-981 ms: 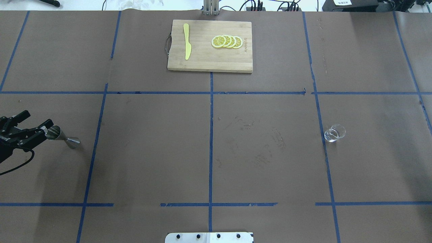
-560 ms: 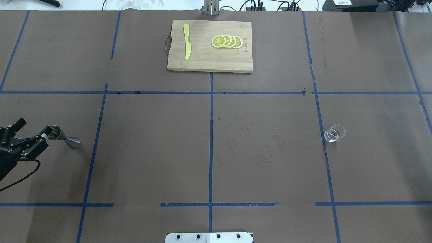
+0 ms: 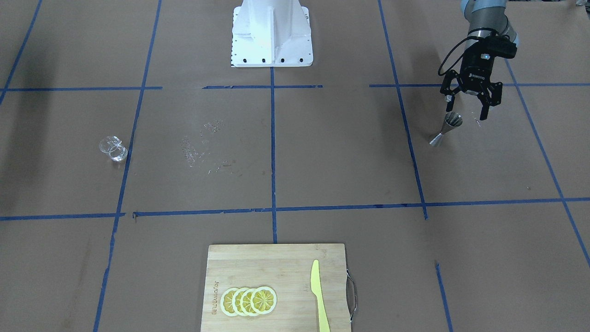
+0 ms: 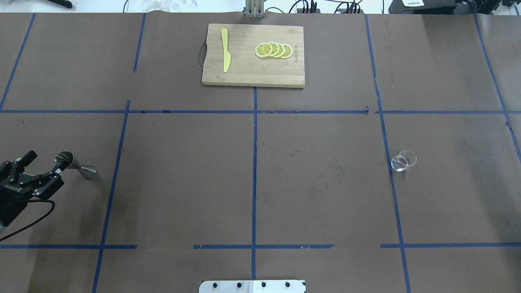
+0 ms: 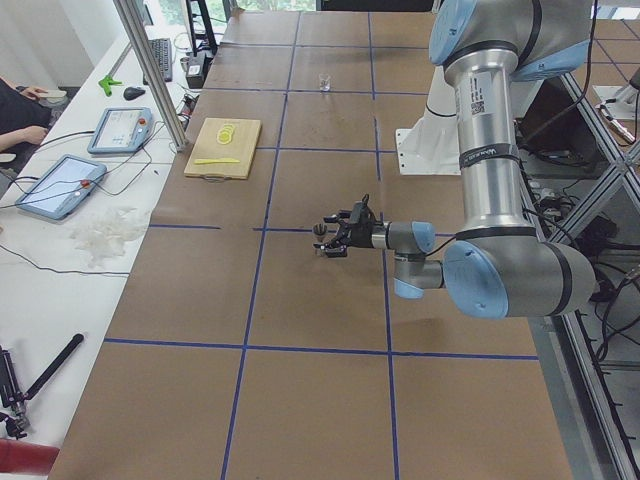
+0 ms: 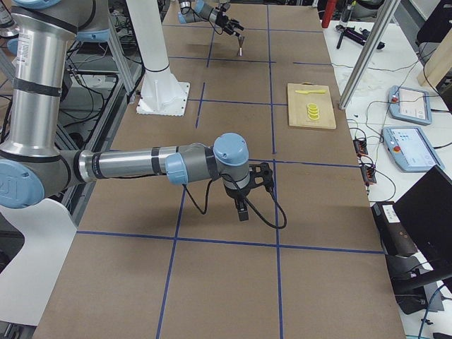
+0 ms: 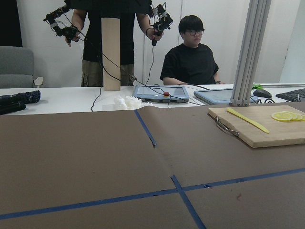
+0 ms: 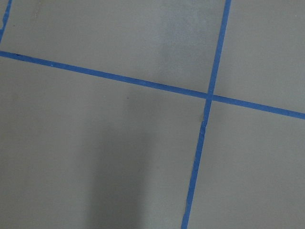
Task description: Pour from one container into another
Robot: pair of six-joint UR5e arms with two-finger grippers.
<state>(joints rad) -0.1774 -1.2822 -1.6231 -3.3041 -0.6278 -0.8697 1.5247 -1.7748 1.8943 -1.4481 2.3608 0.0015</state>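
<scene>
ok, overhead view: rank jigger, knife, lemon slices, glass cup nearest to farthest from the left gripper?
From the left gripper:
1. jigger, just beside it.
2. knife, left on the cutting board.
3. lemon slices, right on that board.
4. glass cup, table's far right.

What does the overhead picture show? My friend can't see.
An open left gripper hovers beside a metal jigger at the table's left edge. A glass cup stands far right; a cutting board with lemon slices lies farther back.
</scene>
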